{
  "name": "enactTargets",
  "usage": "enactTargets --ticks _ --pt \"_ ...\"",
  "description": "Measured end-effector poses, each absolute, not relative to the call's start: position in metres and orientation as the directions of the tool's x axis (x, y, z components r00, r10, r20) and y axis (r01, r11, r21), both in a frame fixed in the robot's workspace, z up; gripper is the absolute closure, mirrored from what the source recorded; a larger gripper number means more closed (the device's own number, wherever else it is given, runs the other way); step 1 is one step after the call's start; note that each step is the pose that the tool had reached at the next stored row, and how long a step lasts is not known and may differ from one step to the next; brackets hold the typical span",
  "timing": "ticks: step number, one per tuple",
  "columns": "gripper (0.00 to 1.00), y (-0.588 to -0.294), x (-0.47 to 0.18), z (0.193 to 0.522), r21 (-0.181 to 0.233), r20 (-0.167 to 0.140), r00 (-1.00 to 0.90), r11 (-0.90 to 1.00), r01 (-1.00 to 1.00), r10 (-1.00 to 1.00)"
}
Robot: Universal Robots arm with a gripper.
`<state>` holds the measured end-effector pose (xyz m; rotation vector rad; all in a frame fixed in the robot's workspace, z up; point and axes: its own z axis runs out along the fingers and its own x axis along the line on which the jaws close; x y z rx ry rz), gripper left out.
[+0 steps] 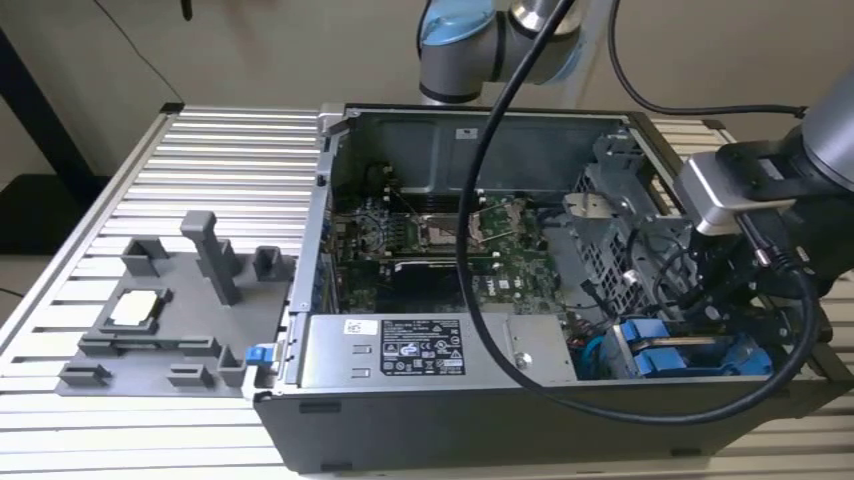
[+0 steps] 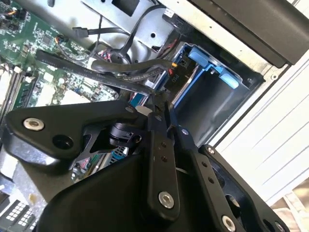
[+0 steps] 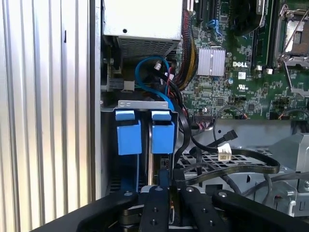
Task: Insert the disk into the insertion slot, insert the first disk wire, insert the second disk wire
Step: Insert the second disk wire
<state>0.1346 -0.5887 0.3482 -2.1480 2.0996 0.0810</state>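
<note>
Blue carrier frames sit seated in the case's drive bay, tool right at them.

Exterior view: the disk (image 1: pixel 667 358) stands in the insertion slot (image 1: pixel 627 345), lower right of the frame, under the arm. Second wrist view: the tool (image 2: pixel 155 104), jaws nearly together on a black cable (image 2: pixel 130 72), sits just left of the blue bay. First wrist view: both blue frames (image 3: pixel 145 135) lie directly above the tool (image 3: pixel 164 186).

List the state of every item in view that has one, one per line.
computer case: side open, interior exposed.
disk: seated in the insertion slot, blue carrier tabs showing.
gripper: fingers shut, at the cables by the bay.
black connector: loose, unplugged.
grey fixture: on the table, untouched.
</note>
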Motion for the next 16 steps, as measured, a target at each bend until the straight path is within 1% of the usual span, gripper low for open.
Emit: enactTargets --ticks 3,8,10,16 --pt "0.84 -0.589 0.132 0.347 -0.074 -0.118 0.028 -0.020 -0.997 -0.993" --pt "0.84 -0.588 0.125 0.346 -0.094 -0.117 0.031 -0.020 -0.995 -0.993" --pt "0.84 -0.587 0.121 0.345 -0.108 -0.117 0.032 -0.019 -0.994 -0.993" --pt "0.84 -0.586 0.110 0.344 -0.172 -0.114 0.039 -0.019 -0.985 -0.993"
